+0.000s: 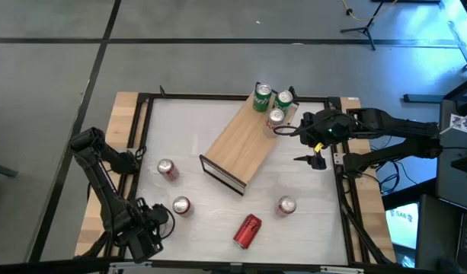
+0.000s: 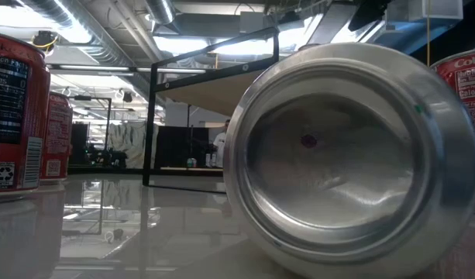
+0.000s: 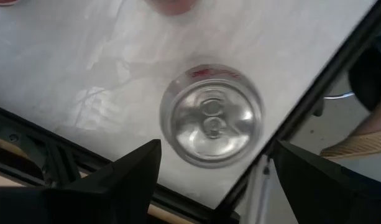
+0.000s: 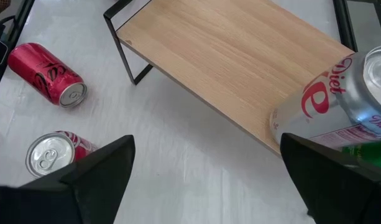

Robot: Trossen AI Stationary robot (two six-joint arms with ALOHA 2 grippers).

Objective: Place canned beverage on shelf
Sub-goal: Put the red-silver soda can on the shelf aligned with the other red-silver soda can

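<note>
Three cans on our shelf (image 1: 237, 146)
We read "Diet" on the silver can (image 4: 339, 99); our right gripper (image 1: 294, 144) gapes wide, empty.

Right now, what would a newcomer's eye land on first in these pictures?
The light-wood shelf lying diagonally mid-table, with three cans clustered on its far end beside the open right pincer. Next, a red can on its side near the front edge, with upright red cans around it. The left pincer hovers open over an upright can at the front-left.
</note>
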